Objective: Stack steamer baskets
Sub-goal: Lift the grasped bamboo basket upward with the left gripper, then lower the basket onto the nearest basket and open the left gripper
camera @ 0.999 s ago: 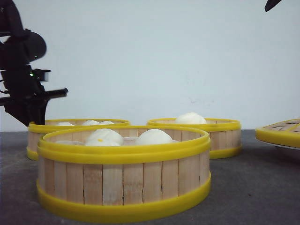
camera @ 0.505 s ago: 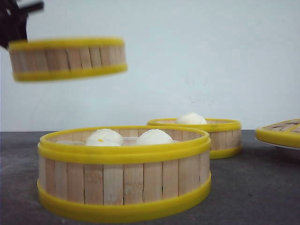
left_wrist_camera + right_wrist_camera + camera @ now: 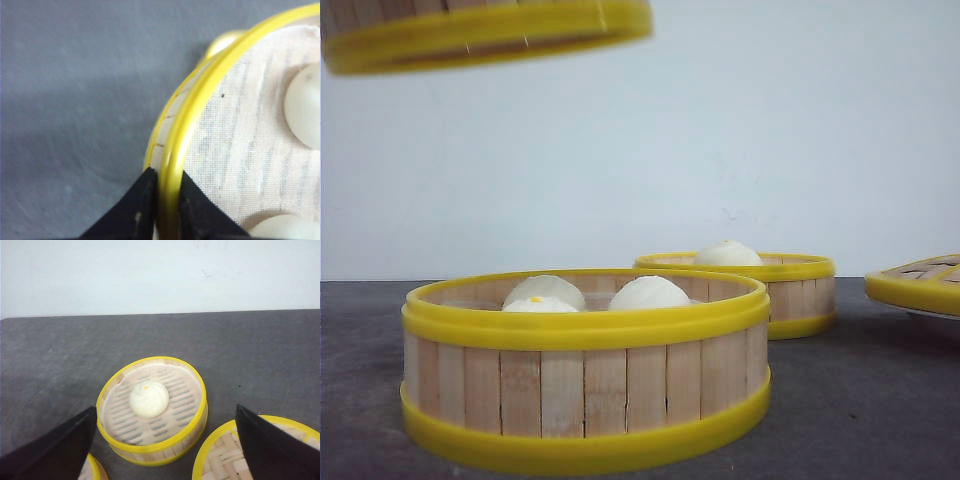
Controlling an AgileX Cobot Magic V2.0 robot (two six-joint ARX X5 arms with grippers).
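Front view: one steamer basket (image 3: pixel 485 35) hangs high in the air at upper left, blurred. A second basket (image 3: pixel 585 370) with buns sits near on the grey table (image 3: pixel 860 400), a third (image 3: pixel 760 290) behind it, a woven lid (image 3: pixel 920 285) at far right. Nothing is stacked yet.

Left wrist view: the left gripper (image 3: pixel 166 197) pinches the lifted basket's yellow rim between narrow fingers.

Right wrist view: the right gripper (image 3: pixel 165 450) hovers spread wide, holding nothing, above the one-bun basket.
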